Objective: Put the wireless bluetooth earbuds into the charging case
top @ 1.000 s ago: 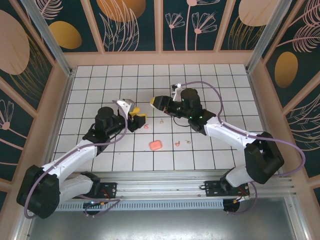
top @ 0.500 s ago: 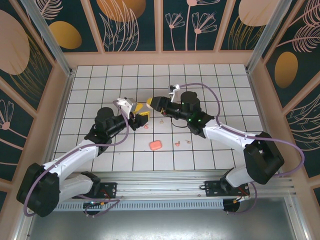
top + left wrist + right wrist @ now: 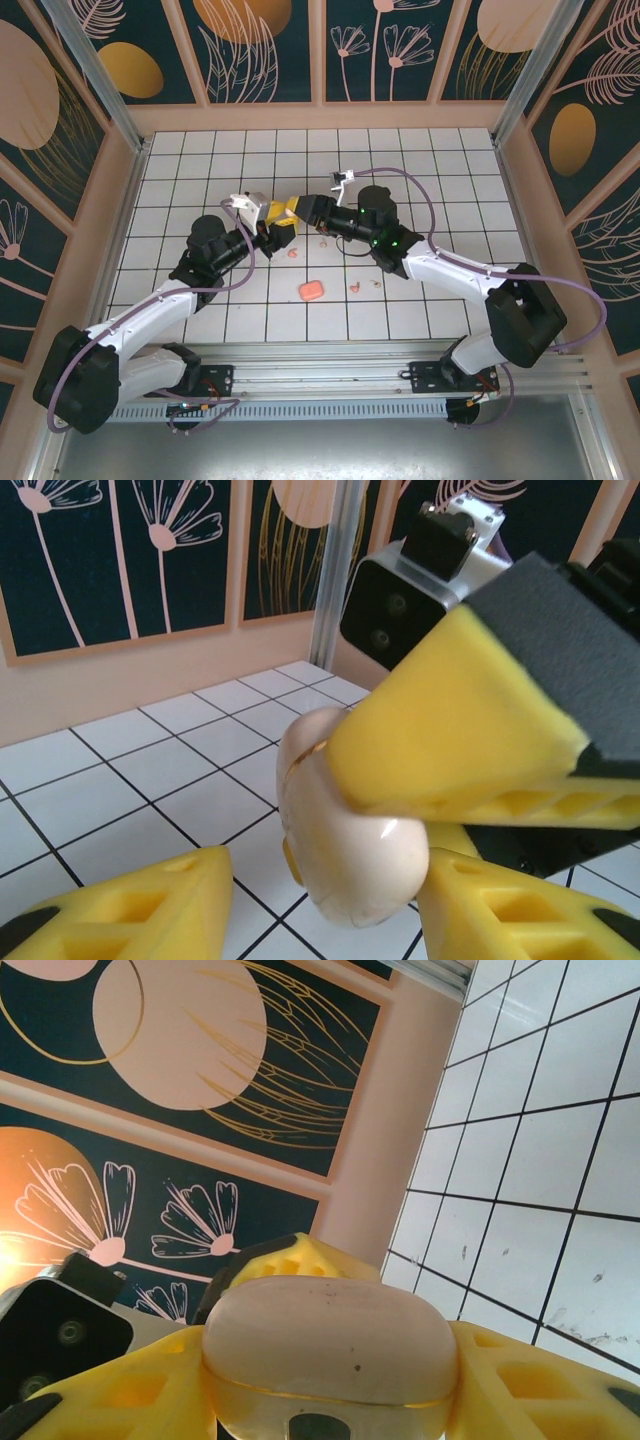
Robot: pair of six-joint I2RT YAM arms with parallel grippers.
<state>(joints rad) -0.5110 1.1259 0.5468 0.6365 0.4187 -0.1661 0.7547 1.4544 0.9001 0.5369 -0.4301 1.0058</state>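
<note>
While my right gripper [image 3: 330, 1385] is clamped on the pale case [image 3: 330, 1340], its two yellow fingers press the case's ends, so the long axis runs from finger to finger. My left gripper [image 3: 322, 885] has its fingers apart on either side of the same case. In the left wrist view one of them sits close by the rounded end and the other is well apart from it, so I judge that the left gripper carries none of the weight. The two grippers meet in the air above the far middle of the bench [image 3: 180, 180], the left coming in from the left and the right from the right.

A thin seam runs round the case with no gap that I can see, so the lid looks closed. I judge it must be opened before any bud can go in, and the free left gripper is the one placed to do that.

The earbuds [image 3: 293, 252] lie loose on the bench, all on the near side of the grippers and below them. One coral bud is just near of the left gripper and a paler one is just near of the right gripper. Two more lie toward the near right, beside my right forearm. A coral case [image 3: 311, 290] rests on the bench among them, nearer to my bases. The left gripper is the free one and is closest to the coral bud. Its way there is down and toward the near edge.
</note>
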